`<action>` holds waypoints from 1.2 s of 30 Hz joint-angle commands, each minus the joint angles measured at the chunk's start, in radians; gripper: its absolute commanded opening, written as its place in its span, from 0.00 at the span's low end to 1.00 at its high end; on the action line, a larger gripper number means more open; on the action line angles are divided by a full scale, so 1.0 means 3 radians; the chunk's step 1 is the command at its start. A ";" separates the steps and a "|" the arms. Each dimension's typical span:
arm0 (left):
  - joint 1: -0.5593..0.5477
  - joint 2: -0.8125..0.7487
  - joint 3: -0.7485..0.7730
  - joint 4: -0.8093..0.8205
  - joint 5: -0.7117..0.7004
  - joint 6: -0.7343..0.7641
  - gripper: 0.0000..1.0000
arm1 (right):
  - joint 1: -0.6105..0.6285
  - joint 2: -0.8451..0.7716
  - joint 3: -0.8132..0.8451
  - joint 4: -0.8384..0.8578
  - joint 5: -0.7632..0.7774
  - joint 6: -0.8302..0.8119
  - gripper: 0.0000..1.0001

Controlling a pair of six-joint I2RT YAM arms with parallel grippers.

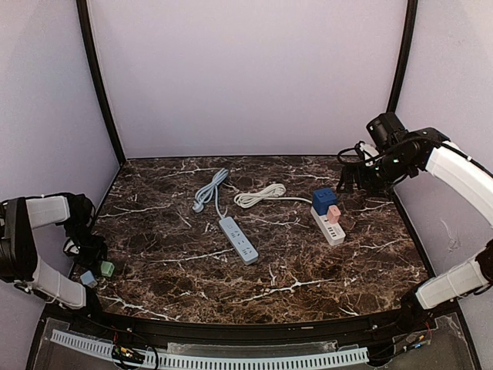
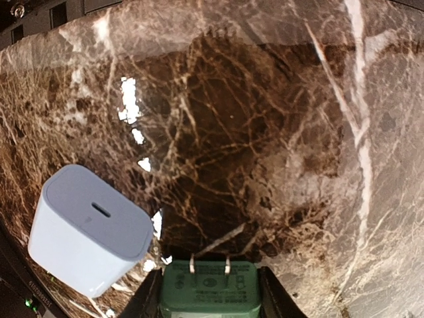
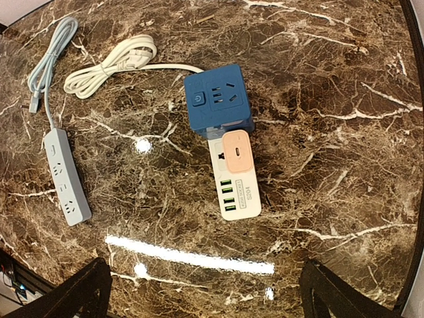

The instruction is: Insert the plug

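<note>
Pinching small green plastic 2-prong plug point(image 2: 209, 283) in left gripper point(image 2: 209, 297), with right gripper point(image 3: 209, 291) spread wide; next, likely carrying it ahead-right to the long grey power strip point(image 1: 238, 240).

Here's my left arm point(image 1: 48, 210), off the left side of the marble tabletop point(image 1: 308, 262): white shell links, black joint housings between them, black cables bunched near the wrist. My left gripper point(image 2: 209, 301) shows dark, matte fingers point(image 2: 142, 305). Over to my right arm point(image 1: 462, 173), off that tabletop's right side: same white covers, black joints, a boxy black wrist camera point(image 1: 385, 126), thin black cables looping beside it. My right gripper point(image 3: 205, 291) has black, wedge-shaped fingers point(image 3: 73, 291).
</note>
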 commanded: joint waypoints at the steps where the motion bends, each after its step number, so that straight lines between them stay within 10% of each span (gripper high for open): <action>1: 0.0018 -0.0181 0.0118 -0.0159 0.0019 0.0109 0.20 | 0.0014 -0.0030 -0.0001 -0.0001 0.0004 -0.0031 0.99; 13: -0.0091 -0.0809 0.0267 -0.0464 0.0263 0.0073 0.01 | 0.0014 -0.0044 0.0095 0.0125 -0.0296 0.0052 0.98; 36: -0.1210 -0.0900 0.0625 0.0547 0.1078 -0.0534 0.01 | 0.0077 -0.0597 -0.0550 0.1561 -0.0614 0.1089 0.95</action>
